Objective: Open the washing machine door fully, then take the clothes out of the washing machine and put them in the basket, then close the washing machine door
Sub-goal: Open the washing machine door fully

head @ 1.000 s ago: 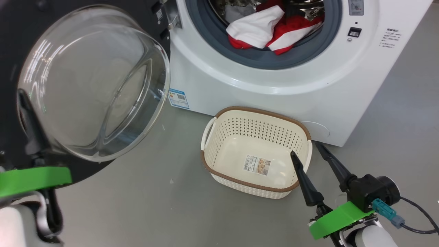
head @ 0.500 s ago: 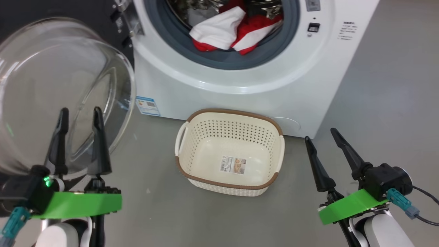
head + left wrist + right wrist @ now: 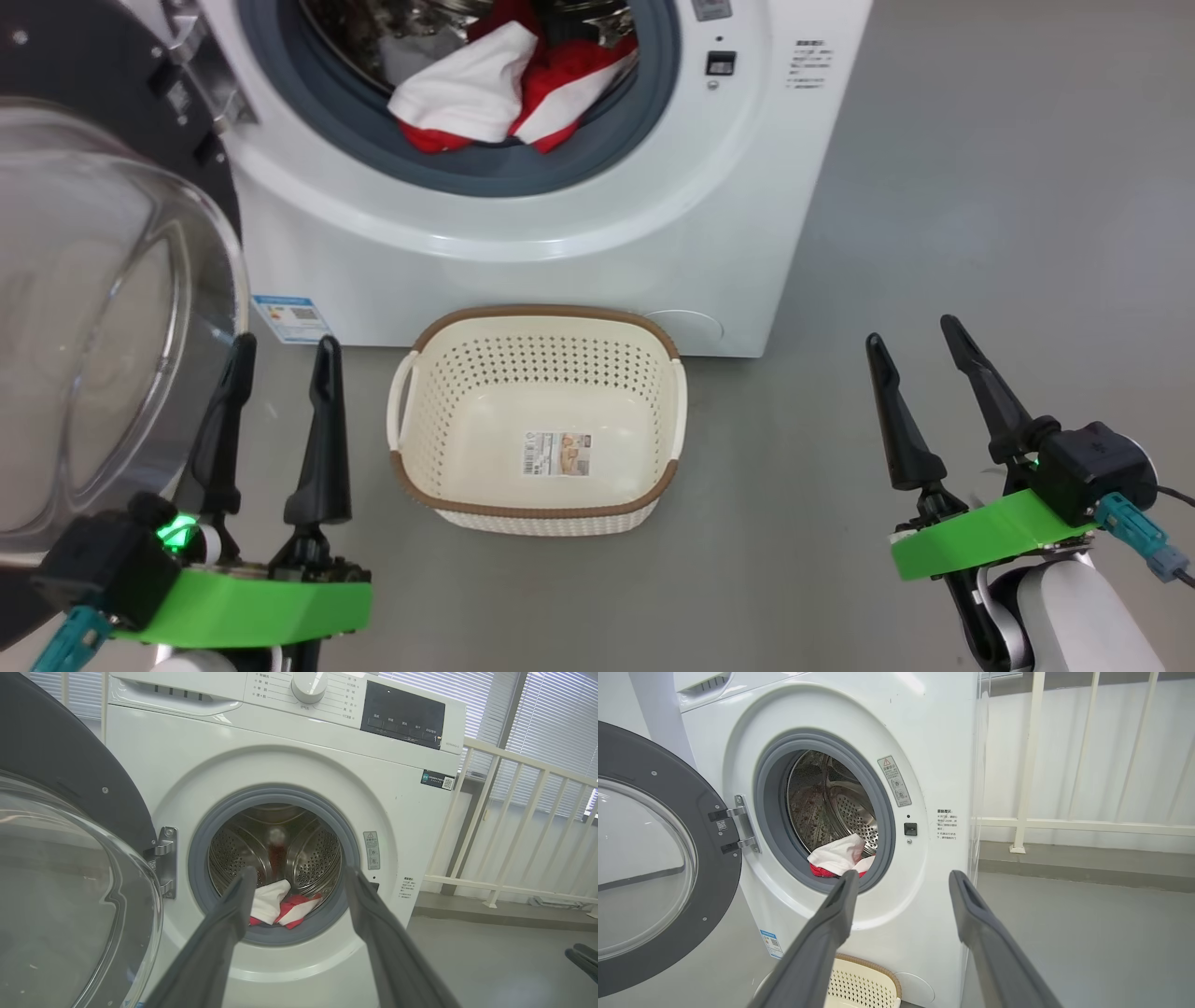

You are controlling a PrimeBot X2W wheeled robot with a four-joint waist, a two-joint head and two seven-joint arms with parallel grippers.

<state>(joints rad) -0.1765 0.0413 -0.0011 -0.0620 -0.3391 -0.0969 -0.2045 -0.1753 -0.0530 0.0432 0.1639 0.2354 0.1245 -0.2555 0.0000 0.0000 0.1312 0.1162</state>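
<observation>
We look down from the head on a big white front-loading washing machine (image 3: 560, 271) standing on a grey floor (image 3: 934, 187). Its large round door (image 3: 93, 308), black-rimmed with a bulging clear glass bowl, stands swung wide open at the left of this view. Red and white fabric clothes (image 3: 485, 89) lie heaped in the mouth of the drum, spilling onto the grey rubber gasket (image 3: 485, 177). A small cream-white perforated plastic basket (image 3: 467, 392) with a brown woven-look rim sits on the floor just beside the foot of the machine, below the opening. A paper sticker (image 3: 557, 455) lies on its bottom.

The left claw (image 3: 286, 341) hangs between the glass bowl and the basket, its two dark fingers spread with nothing between them. The right claw (image 3: 912, 329) hangs over bare floor well apart from the basket, also spread and holding nothing.

The left wrist view adds the top of the machine: a round white dial (image 3: 308, 686) and a black display panel (image 3: 404, 714). It also looks straight into the perforated steel drum (image 3: 308, 854) behind the clothes, with a pale railing (image 3: 514, 826) off to the side.

The right wrist view takes the machine at an angle. It adds the door's metal hinge (image 3: 742, 830), a small blue label (image 3: 771, 943) low on the front, and one corner of the basket beneath the opening.
</observation>
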